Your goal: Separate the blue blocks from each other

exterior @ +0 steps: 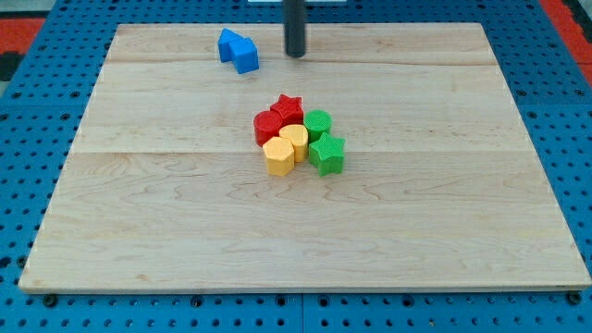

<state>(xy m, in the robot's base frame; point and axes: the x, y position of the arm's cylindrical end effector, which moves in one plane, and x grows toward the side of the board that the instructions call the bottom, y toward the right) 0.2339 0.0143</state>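
Note:
Two blue blocks lie touching each other near the view's top left of the wooden board (166, 231): one blue block (228, 43) on the left and one blue block (246, 57) just right and below it. The left one has a pointed top and the right one is a cube. My tip (295, 54) is the lower end of a dark rod that comes down from the view's top. It stands on the board a short way to the right of the blue pair, apart from them.
A tight cluster sits at the board's middle: a red star (289, 108), a red block (267, 126), a green cylinder (318, 123), a green star (327, 153), a yellow block (295, 141) and a yellow hexagon (278, 156). A blue pegboard surrounds the board.

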